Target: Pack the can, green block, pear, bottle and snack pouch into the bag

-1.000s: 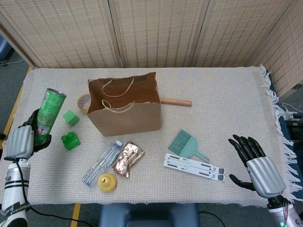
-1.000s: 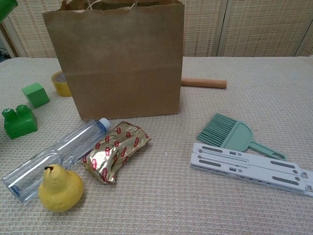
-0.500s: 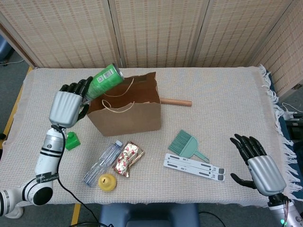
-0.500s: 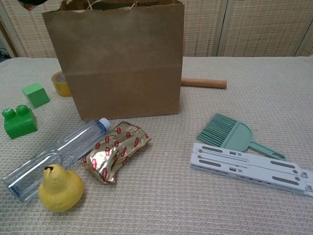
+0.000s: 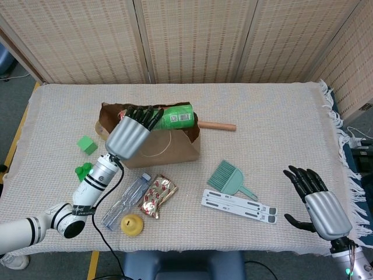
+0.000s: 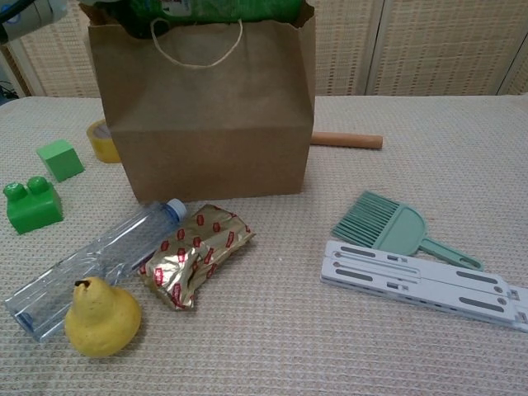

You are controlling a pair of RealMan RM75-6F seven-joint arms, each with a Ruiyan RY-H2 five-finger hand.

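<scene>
Inspector: Head view shows the left hand (image 5: 131, 133) over the mouth of the bag (image 5: 169, 149), fingers wrapped on the can (image 5: 175, 116), which lies on its side across the bag's top edge. Step in hand, in my judgement: the can, first of the five.

Clerk: Is it inside?

Inspector: Not yet. Chest view shows its green body level with the rim, the bag tilted slightly. The next move calls for tipping the can down into the opening and letting go without dragging the paper wall over.

Clerk: The other items?

Inspector: All on the surface (image 5: 274, 111). Green block (image 5: 87, 144) left of the bag; bottle (image 5: 124, 200), snack pouch (image 5: 158, 195) and pear (image 5: 132, 224) near the front edge, close together.

Clerk: Right hand?

Inspector: Right hand (image 5: 317, 201) sits at the near right, fingers apart, holding nothing, well apart from everything.
</scene>
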